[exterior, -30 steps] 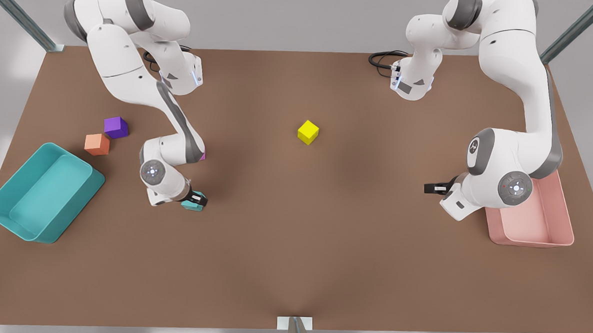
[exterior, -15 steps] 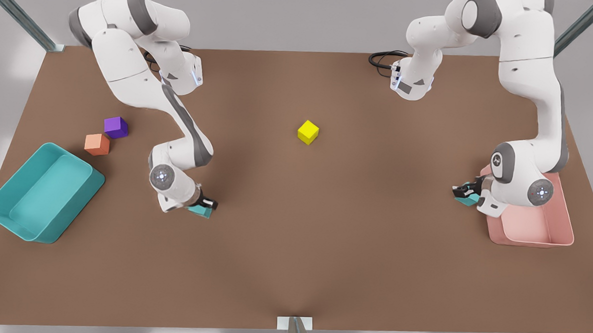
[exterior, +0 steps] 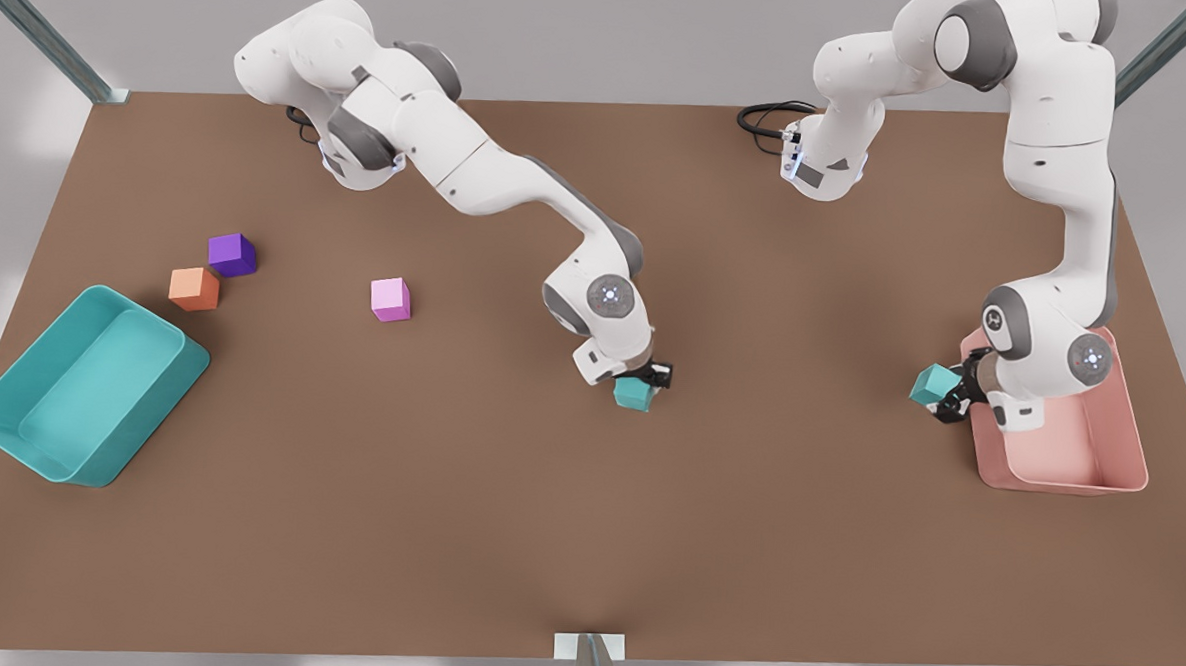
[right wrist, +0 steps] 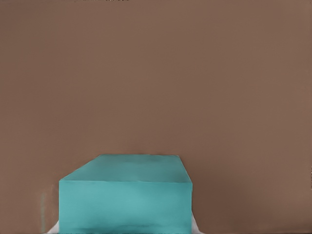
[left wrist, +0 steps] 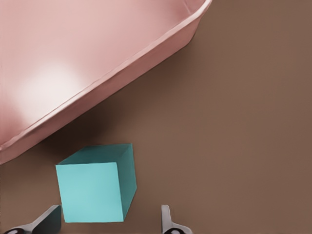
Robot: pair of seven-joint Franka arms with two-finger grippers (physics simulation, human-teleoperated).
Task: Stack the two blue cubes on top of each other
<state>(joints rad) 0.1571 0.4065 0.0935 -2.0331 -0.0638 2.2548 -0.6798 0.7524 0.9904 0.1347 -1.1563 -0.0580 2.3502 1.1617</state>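
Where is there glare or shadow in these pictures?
Front view: soft even light on the table, no hard shadows. Left wrist view: bright glare inside the pink tray, shadow between it and the blue cube by the open left tool. Right wrist view: the right tool's held blue cube, evenly lit.

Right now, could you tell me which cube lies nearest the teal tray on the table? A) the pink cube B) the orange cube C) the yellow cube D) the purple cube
B: in the front view the orange cube sits just off the teal tray's far corner, nearer than the purple cube or the pink cube.
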